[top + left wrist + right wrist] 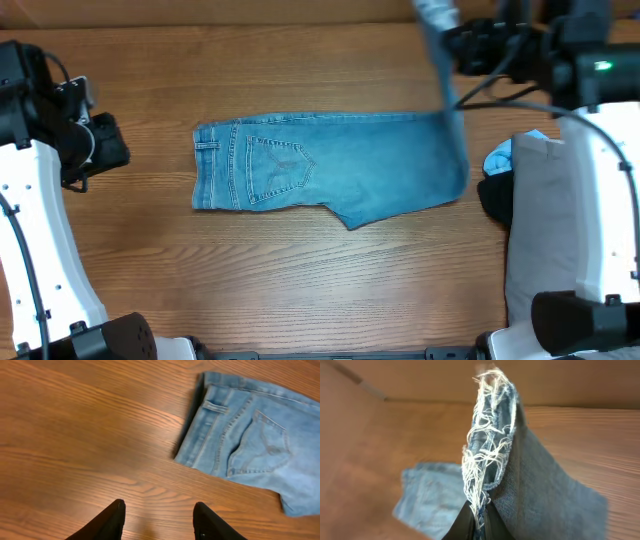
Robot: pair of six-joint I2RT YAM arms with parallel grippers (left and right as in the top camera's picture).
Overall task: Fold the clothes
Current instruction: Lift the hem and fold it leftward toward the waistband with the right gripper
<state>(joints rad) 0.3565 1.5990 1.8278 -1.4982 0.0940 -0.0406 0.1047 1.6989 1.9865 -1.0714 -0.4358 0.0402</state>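
Note:
The light-blue jeans [330, 165] lie across the middle of the table, waistband at the left, stitched back pocket up. My right gripper [450, 35] is shut on the frayed leg hem [487, 445] and holds it lifted above the table's far right, so the leg rises from the table to the jaws [480, 520]. My left gripper [159, 515] is open and empty over bare wood, left of the waistband [200, 415]; it shows at the left edge in the overhead view [100, 145].
At the right edge lie plain grey trousers [545, 230], with a small black garment [495, 200] and a pale-blue one [500, 158] beside them. The table [300, 280] is brown wood.

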